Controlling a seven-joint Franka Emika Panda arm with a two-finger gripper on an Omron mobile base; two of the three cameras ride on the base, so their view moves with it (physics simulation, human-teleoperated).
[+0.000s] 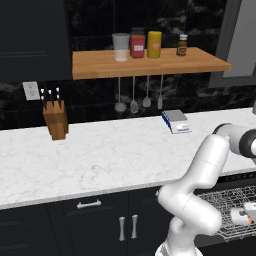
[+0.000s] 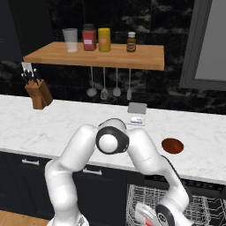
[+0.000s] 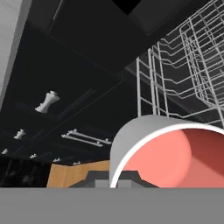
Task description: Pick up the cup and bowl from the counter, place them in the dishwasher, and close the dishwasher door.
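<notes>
The long white marble counter [image 2: 39, 128] stretches wide, and below it the black dishwasher's pale grey wire rack [image 2: 141, 196] stands pulled out. The low red-brown bowl [image 2: 172, 145] waits on the marble: rigid, probably smooth and slippery, best pinched at its rim. Down by the rack, the gripper [image 2: 148, 215] is clamped on the small pinkish-red cup [image 3: 175, 157], light and stiff, held at its rim.

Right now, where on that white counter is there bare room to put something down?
The marble counter is bare in a wide stretch between the knife block and the kitchen scale. In the right base view, it is tighter between the scale and the bowl.
</notes>
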